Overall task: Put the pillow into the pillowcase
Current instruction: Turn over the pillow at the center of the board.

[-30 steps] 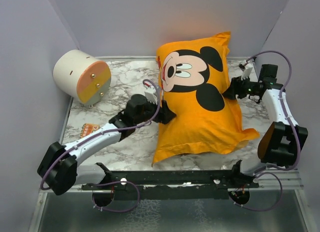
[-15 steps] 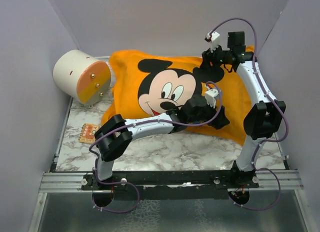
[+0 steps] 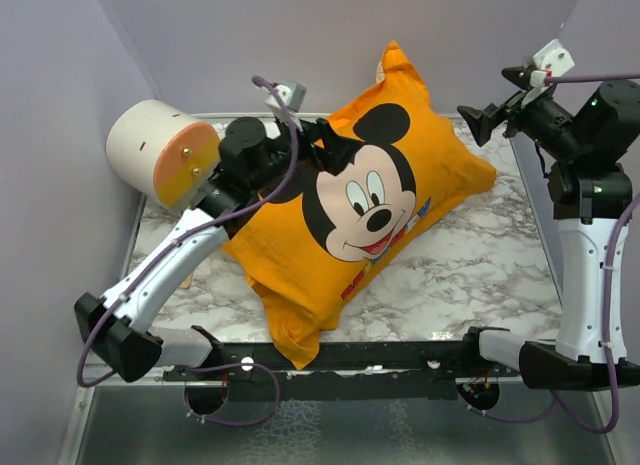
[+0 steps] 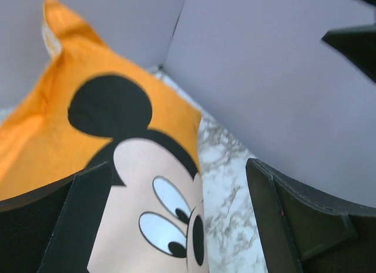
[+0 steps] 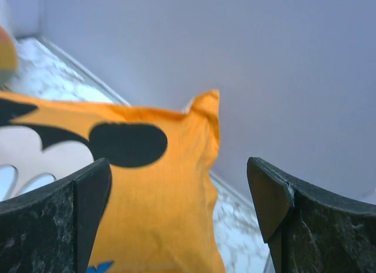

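Note:
The orange pillowcase (image 3: 350, 225) lies slantwise on the marble table (image 3: 470, 265), Mickey face up, plump and filled out. The pillow is hidden inside it. My left gripper (image 3: 331, 145) hovers over the case's upper left edge by Mickey's ear, open, with nothing between its fingers. In the left wrist view the left gripper (image 4: 176, 179) frames the pillowcase (image 4: 117, 144) and Mickey's eyes. My right gripper (image 3: 494, 100) is raised at the back right, open and apart from the case. The right wrist view shows the right gripper (image 5: 176, 167) above the pillowcase (image 5: 158, 191) near its pointed corner.
A cream cylinder with an orange end (image 3: 165, 165) lies at the back left, close to my left arm. Grey walls close in the table on three sides. A metal rail (image 3: 380, 360) runs along the near edge by the arm bases.
Both grippers have opened and let go of the pillowcase. The case has turned from lying along the back wall to slantwise. The left arm swung back left, the right arm rose to the right.

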Robot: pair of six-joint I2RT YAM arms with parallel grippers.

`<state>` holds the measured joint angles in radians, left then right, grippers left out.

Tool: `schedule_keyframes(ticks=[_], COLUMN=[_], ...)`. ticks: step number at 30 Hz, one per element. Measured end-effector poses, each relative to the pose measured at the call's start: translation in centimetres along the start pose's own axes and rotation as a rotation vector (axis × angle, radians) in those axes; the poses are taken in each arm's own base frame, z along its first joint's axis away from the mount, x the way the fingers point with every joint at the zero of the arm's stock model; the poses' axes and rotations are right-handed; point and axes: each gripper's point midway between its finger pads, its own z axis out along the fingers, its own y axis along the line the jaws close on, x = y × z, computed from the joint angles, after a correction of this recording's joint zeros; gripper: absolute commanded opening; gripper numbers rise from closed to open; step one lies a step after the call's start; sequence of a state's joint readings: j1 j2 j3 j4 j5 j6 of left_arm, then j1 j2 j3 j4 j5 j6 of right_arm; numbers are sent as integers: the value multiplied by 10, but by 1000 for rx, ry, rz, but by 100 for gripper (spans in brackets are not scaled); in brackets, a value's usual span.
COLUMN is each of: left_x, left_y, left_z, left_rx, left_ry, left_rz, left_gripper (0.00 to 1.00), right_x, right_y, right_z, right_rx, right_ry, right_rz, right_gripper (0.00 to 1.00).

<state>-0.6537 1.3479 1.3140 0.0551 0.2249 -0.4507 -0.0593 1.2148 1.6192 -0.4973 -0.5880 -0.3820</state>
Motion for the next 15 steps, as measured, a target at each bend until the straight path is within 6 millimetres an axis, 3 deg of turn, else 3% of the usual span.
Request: schedule_keyframes(ticks=[2, 3, 4, 5, 6, 10, 15], left_x=[-42, -60, -63, -86, -96, -111, -104], left_y=[-13, -24, -27, -41, -50, -64, -62], left_z=[-23, -32, -37, -51, -60, -84, -93], left_rx=[11, 27, 33, 58, 73, 91, 67], left_ry=[-77, -112, -108, -160, -180, -201, -151], left_rz=[36, 52, 63, 81, 92, 119, 128], left_gripper=[99, 99, 99, 99, 99, 99, 99], right_x=[-41, -51, -58, -61, -62, -66, -87], right_y=[3, 6, 9, 16, 16, 18, 18], right_z=[-9, -11, -14, -16, -16, -17, -29], right_rx=[-29, -44, -53, -75, -77, -87, -78], right_ry=[-95, -119, -138, -145, -146, -128, -141], right_rz=[21, 41, 65, 139, 147, 241, 269], right_gripper=[100, 100, 100, 100, 100, 100, 100])
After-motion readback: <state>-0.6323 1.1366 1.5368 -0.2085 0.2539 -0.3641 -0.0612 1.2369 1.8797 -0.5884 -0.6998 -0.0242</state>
